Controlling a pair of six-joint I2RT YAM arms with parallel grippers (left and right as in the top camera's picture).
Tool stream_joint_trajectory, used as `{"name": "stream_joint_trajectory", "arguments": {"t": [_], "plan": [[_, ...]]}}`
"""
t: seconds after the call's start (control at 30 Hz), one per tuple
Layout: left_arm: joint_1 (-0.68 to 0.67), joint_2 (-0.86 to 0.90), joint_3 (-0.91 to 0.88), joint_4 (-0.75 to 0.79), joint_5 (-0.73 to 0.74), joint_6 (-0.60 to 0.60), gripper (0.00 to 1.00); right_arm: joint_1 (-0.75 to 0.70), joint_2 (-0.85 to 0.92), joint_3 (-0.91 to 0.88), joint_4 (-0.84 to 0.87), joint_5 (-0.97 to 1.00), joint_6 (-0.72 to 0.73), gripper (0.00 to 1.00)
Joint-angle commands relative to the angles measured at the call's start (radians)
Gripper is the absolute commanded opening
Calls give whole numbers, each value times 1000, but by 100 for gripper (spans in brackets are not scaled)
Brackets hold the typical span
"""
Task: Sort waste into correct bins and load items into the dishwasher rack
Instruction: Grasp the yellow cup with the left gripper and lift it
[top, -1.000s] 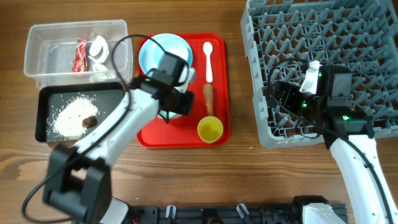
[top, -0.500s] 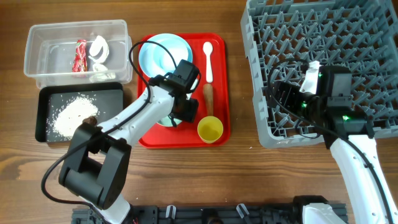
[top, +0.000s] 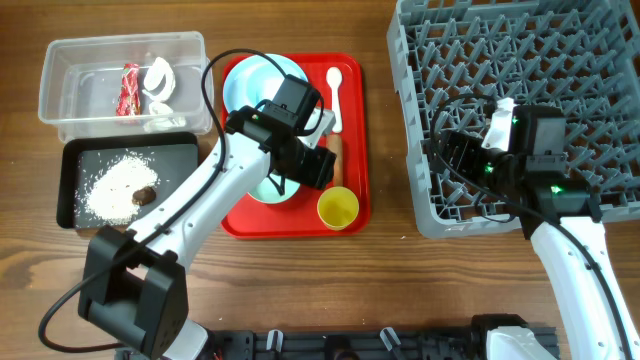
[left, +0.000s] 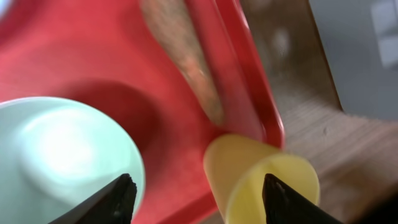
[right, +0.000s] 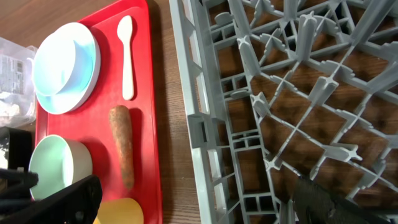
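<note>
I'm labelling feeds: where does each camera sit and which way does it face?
Overhead: above the table, facing down on red tray, dishwasher rack, left arm, right arm.
Left wrist: on the left arm, looking down at carrot, yellow cup, bowl; left gripper open at bottom edge.
Right wrist: over the rack's edge, facing the tray; right gripper open at bottom corners.
Shared: both wrist views show carrot and cup.

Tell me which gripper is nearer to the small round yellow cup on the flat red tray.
Left. The left gripper hovers over the tray just beside the cup; the right gripper is above the large grey plastic grid rack, far from the cup.
</note>
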Motion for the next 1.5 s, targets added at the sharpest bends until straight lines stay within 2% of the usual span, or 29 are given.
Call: {"name": "stream_joint_trajectory", "arguments": {"t": [0.0,0.17,0.57,0.73,0.77,0.83,1.03,1.07,1.2,1.47], "plan": [[-28,21,10,-22,60,76,63,7,11,16,3,16,7,100],[-55,68,10,-27,60,76,52,7,11,16,2,16,7,100],[-60,132,10,-26,60,75,34,7,13,16,-2,16,6,100],[-60,138,10,-26,60,73,12,7,13,16,-2,16,7,100],[-60,138,10,-24,61,67,4,7,13,16,-2,16,6,100],[-51,135,14,-15,85,21,4,7,13,16,-5,-14,6,100],[55,101,77,-10,396,23,4,7,13,16,58,-212,3,100],[113,92,95,7,528,23,4,7,13,16,114,-317,3,100],[255,87,97,43,842,23,4,7,13,16,251,-515,4,100],[425,87,97,113,1245,23,4,7,13,16,480,-734,7,100]]}}
